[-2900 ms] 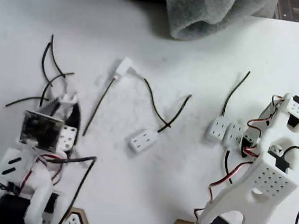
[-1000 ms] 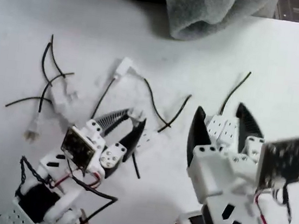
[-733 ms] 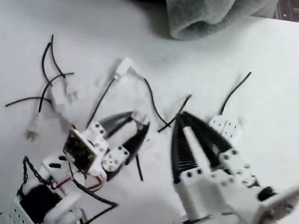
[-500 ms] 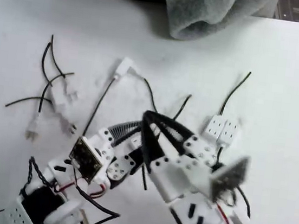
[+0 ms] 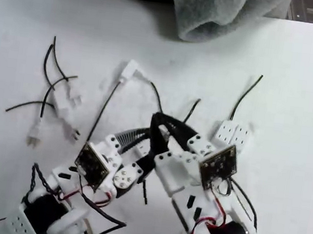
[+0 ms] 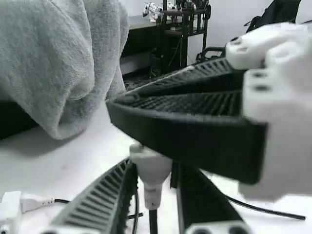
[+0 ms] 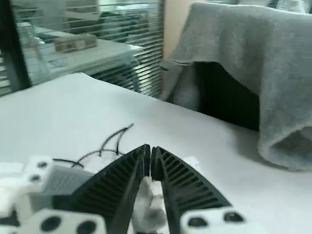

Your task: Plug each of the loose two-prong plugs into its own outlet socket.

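My left gripper (image 5: 145, 139) is at the table's middle, shut on a white two-prong plug (image 6: 150, 170) whose short black cord (image 5: 144, 191) trails toward the near edge. The right gripper (image 5: 156, 120) lies across it from the right. Its black fingers (image 6: 185, 126) pass just over the plug's top, tips nearly touching (image 7: 149, 148). A white piece (image 7: 146, 204) shows in the gap between them; I cannot tell whether it is gripped. The middle outlet socket is hidden under both grippers. A pair of outlet sockets (image 5: 231, 135) sits to the right. Loose plugs (image 5: 67, 101) lie at the left.
A white plug (image 5: 129, 68) with a black cord lies behind the grippers. Loose black wires (image 5: 51, 64) spread at the far left. A grey cloth (image 5: 214, 15) hangs over the table's back edge. Both arm bases stand at the near edge.
The right arm swung from the right-hand sockets to the middle and its wide-open fingers closed over the left gripper. The left gripper carried a plug from the left to the middle.
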